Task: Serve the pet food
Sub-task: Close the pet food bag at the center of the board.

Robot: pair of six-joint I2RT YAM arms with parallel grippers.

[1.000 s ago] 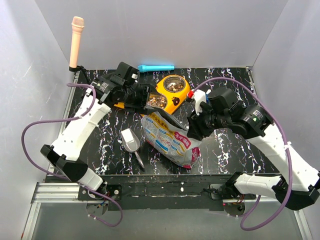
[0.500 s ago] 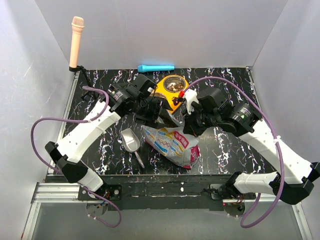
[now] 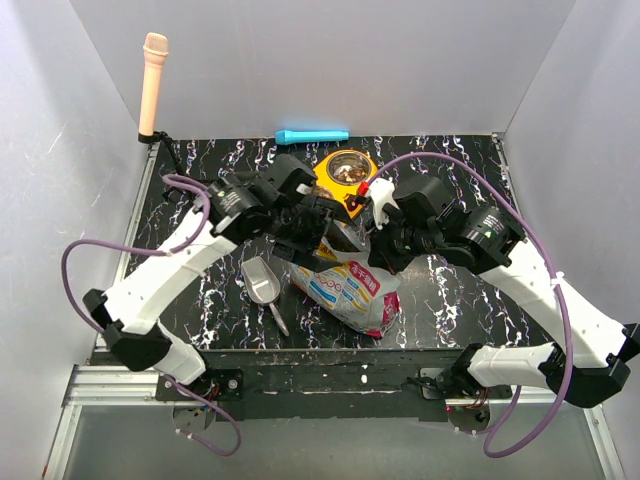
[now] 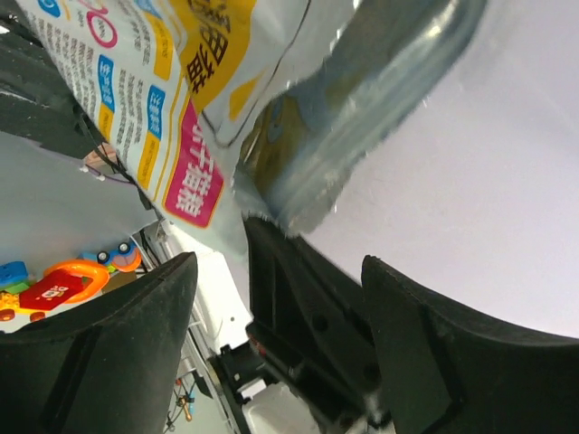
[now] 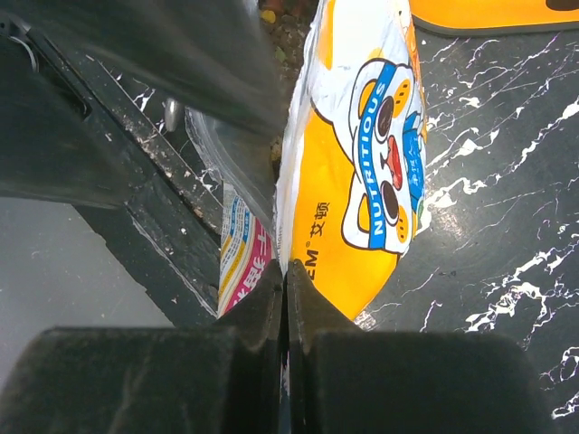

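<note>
From above, my left gripper [image 3: 315, 222] has swung off the yellow double bowl [image 3: 325, 175] to the mouth of the foil bag [image 3: 345, 285]. The pet food [image 3: 347, 172] sits in the bowl's cup. The left wrist view shows those jaws spread wide around the bag's rim, gripping nothing. The right wrist view shows the right gripper [image 5: 286, 264], jaws pinched shut on the bag's edge.

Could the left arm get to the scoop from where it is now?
Probably yes: the scoop lies uncovered beside the bag, close to the left gripper, whose jaws stand open at the bag's mouth.
</note>
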